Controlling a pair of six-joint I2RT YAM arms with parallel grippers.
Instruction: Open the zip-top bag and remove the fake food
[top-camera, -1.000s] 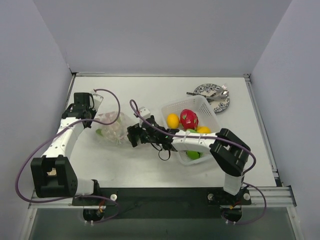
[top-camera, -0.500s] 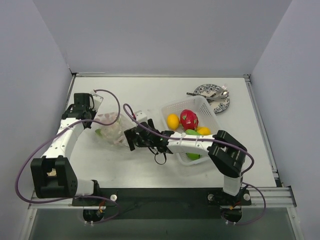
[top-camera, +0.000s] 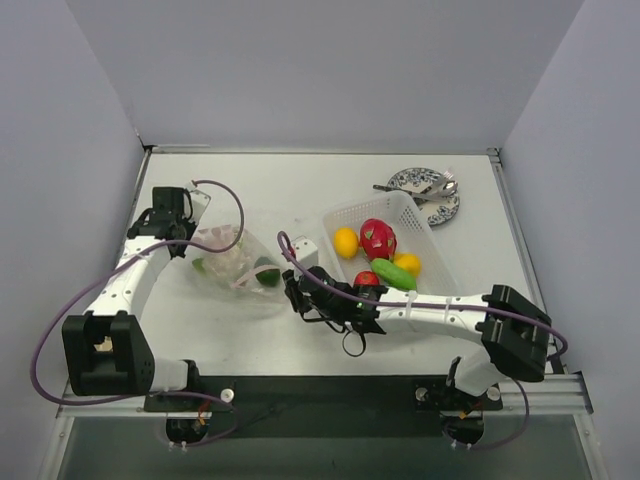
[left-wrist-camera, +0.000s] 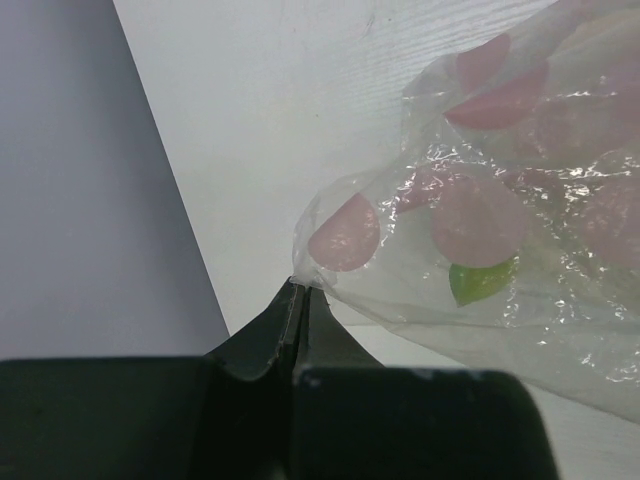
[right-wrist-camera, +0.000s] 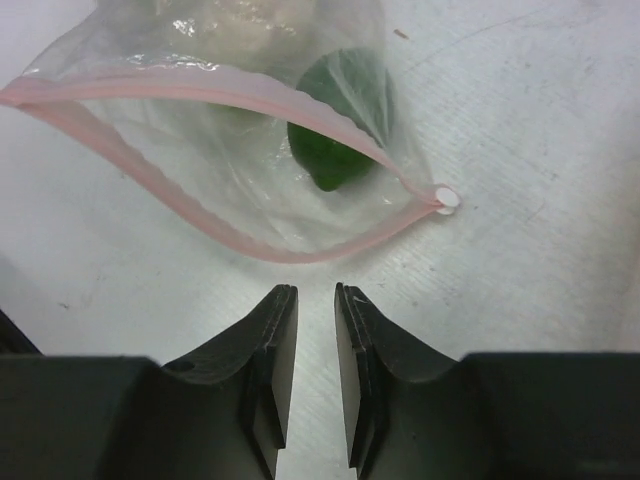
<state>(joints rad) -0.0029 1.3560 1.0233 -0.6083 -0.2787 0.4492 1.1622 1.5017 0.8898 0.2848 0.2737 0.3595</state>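
Evidently the bag (right-wrist-camera: 180, 160) is already opened: its pink mouth gapes on the table (top-camera: 300, 180) toward the right gripper (right-wrist-camera: 315, 300), whose jaws are held slightly apart, empty, just short of it. The bag's far corner is pinched tight by the left gripper (left-wrist-camera: 300, 292). A green fruit (right-wrist-camera: 335, 140) is seen inside near the mouth; more may be hidden by crinkled plastic. Removal is in hand: the right gripper must be pushed in, closed on the fruit and withdrawn.
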